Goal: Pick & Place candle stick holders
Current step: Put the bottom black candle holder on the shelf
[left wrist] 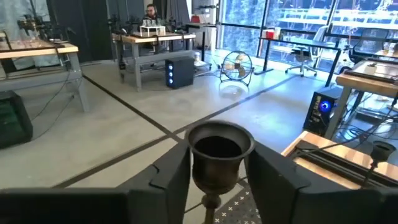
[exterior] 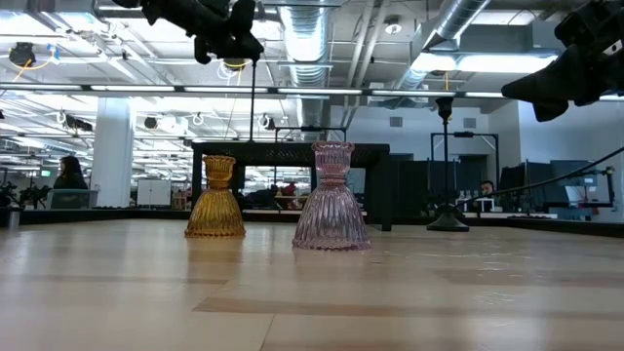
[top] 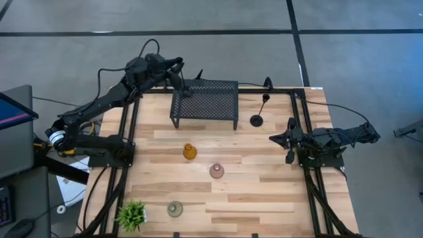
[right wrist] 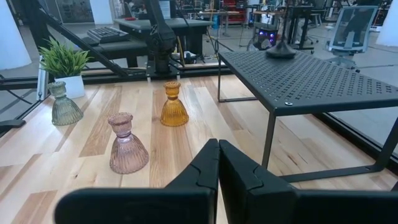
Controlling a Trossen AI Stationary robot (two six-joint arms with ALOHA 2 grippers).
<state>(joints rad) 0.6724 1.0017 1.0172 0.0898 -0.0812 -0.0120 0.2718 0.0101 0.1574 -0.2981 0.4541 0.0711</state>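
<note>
My left gripper is over the far left corner of the black mesh stand, opening around a tall black candle stick holder. A second tall black holder stands on its round base on the table right of the stand. The amber holder, pink holder and grey-green holder stand on the table. My right gripper is shut and empty near the table's right edge. My left gripper has the holder's cup, at the top of the stem, between its two fingers. The fingers come about level from the table's left. The holder is upright, its stem hangs below the fingers, and its round base is at the stand's top; whether it rests there I cannot tell.
A small spiky green plant stands at the near left corner, beside the grey-green holder. The mesh stand fills the far middle of the table. Dark frame rails run along the left and right edges.
</note>
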